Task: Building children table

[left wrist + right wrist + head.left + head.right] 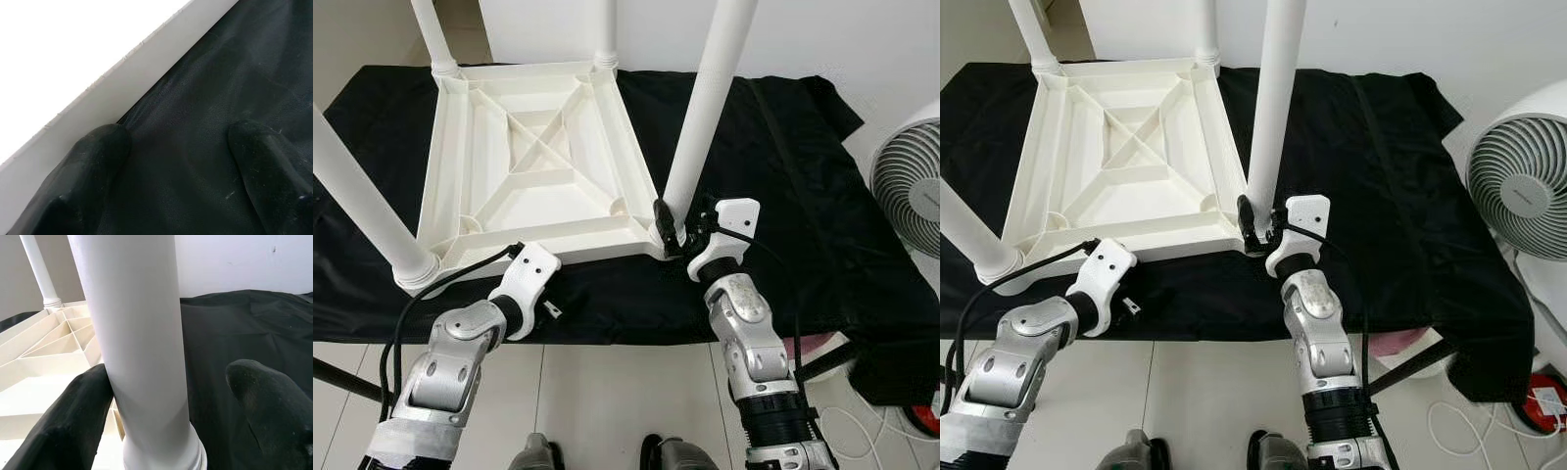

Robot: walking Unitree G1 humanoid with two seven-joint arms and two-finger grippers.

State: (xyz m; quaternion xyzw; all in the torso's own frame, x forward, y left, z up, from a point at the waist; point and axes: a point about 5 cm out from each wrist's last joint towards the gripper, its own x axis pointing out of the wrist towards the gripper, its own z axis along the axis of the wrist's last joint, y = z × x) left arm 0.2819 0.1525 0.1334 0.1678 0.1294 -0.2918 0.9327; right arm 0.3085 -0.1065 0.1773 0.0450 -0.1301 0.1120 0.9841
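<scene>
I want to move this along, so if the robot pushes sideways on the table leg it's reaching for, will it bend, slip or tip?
The leg looks like stiff smooth plastic, so it probably won't bend but may slip between the right gripper fingers. It stands in a corner socket of the upturned tabletop; a hard push would likely slide the light-looking table on the black cloth.

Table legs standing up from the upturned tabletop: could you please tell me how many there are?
4, one per corner: near-right leg at the right hand, near-left leg, far-left leg, far-right leg.

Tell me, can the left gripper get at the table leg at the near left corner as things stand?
Probably yes: the left gripper sits at the tabletop's near edge, and nothing stands between it and that leg.
</scene>
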